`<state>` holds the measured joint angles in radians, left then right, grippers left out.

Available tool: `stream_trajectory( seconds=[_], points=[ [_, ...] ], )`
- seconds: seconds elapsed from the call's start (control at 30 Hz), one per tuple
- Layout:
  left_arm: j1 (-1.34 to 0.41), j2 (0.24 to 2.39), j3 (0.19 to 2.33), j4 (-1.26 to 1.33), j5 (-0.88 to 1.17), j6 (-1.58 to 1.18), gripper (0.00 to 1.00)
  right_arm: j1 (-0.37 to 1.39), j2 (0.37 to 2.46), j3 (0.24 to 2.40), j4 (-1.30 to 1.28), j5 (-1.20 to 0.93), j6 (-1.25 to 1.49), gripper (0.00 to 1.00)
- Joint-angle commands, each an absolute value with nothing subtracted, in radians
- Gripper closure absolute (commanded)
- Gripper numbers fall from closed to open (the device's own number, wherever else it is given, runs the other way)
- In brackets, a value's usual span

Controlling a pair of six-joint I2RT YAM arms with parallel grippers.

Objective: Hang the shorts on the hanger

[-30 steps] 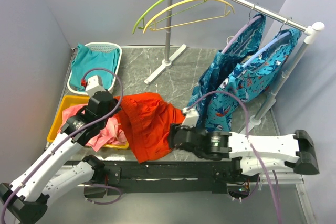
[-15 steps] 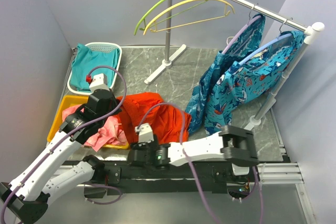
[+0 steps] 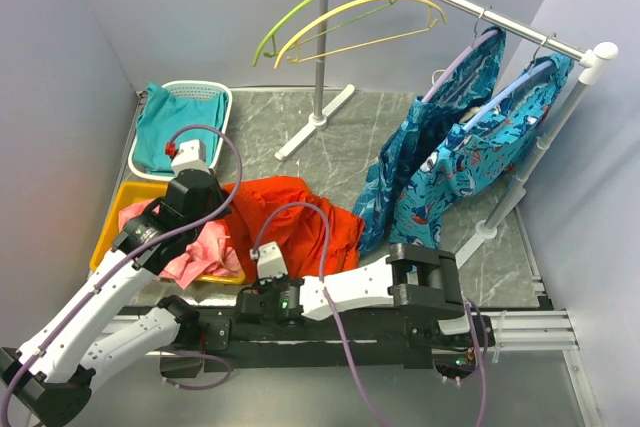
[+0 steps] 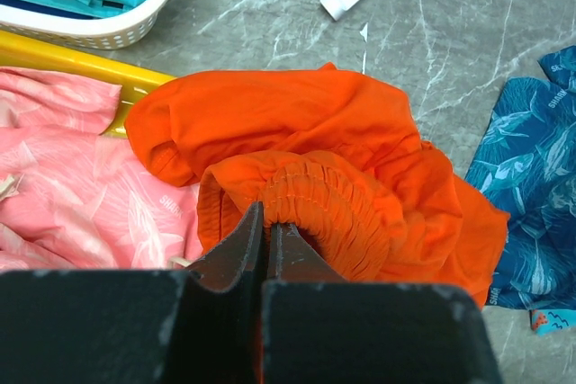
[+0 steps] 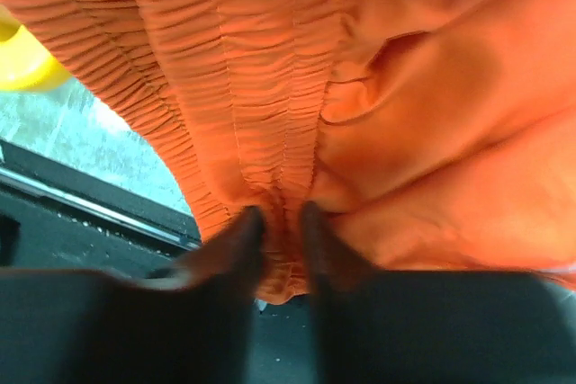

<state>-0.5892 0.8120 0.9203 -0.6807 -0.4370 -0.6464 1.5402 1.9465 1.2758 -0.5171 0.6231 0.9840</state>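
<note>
The red-orange shorts [image 3: 300, 222] lie bunched on the table, partly over the yellow tray. My left gripper [image 4: 267, 222] is shut on their gathered waistband [image 4: 315, 191] at the left side of the heap. My right gripper [image 5: 279, 218] is at the near edge of the shorts [image 5: 360, 87], its blurred fingers [image 5: 245, 231] pressed against either side of a fold of ribbed waistband. In the top view the right wrist [image 3: 275, 295] hides those jaws. The yellow hanger [image 3: 360, 7] hangs empty on the rail at the back, far above both grippers.
A lime-green hanger [image 3: 300, 5] hangs beside the yellow one on the rack rail [image 3: 470, 12]. Teal patterned garments [image 3: 460, 147] hang at the right. The rack's foot [image 3: 315, 119] stands mid-table. A white basket [image 3: 150, 95] and a yellow tray [image 3: 108, 237] with pink cloth [image 3: 200, 252] sit left.
My right arm swung from the right across to the near-left edge of the shorts, and its jaws narrowed onto the waistband. The left gripper kept its hold and place.
</note>
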Motion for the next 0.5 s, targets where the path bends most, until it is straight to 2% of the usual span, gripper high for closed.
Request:
stream_trajectory(
  seconds=[0.0,0.07,0.17,0.37,0.47],
  points=[
    [-0.586,0.804,1.0,-0.673,-0.445,-0.614,0.99,1.532,1.847,1.232,-0.606,0.71,1.071,0.84],
    [-0.584,0.804,1.017,-0.689,-0.46,-0.595,0.99,1.529,1.764,1.218,-0.67,0.764,1.1,0.94],
    [-0.584,0.795,1.086,-0.696,-0.48,-0.539,0.99,1.528,1.648,1.229,-0.799,0.849,1.164,1.0],
    [-0.586,0.808,1.32,-0.661,-0.289,-0.385,0.99,1.526,1.378,1.38,-0.995,1.012,1.122,1.0],
    [-0.586,0.854,1.478,-0.667,-0.217,-0.4,0.99,1.49,1.261,1.476,-0.903,1.039,0.964,1.0]
  ],
)
